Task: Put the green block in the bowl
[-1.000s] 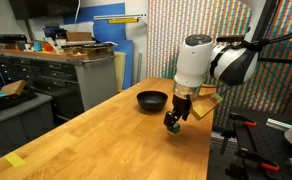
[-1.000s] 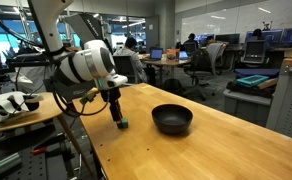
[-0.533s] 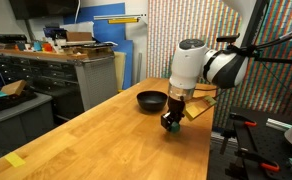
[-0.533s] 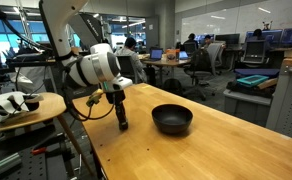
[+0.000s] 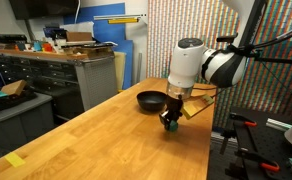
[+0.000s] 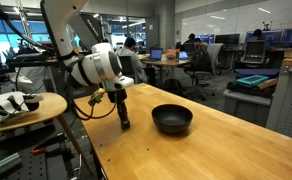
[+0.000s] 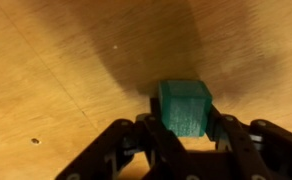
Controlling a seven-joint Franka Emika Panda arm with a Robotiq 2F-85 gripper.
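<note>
In the wrist view the green block (image 7: 183, 106) is a small green cube on the wooden table, and my gripper (image 7: 184, 128) is shut on it, one black finger against each side. In both exterior views the gripper (image 5: 171, 125) (image 6: 124, 124) points straight down at the tabletop, and in one the green block shows between its tips. The bowl (image 5: 152, 100) (image 6: 172, 119) is black, round and shallow. It sits on the table a short way from the gripper, apart from it.
The wooden table (image 5: 96, 135) (image 6: 206, 150) has an edge close to the gripper on the arm's side. A yellow tape mark (image 5: 16, 160) lies near a far corner. Cabinets (image 5: 56, 75) and office desks (image 6: 176, 65) stand beyond the table.
The gripper came down over the block and its fingers closed from open onto the block's sides. The bowl has not moved.
</note>
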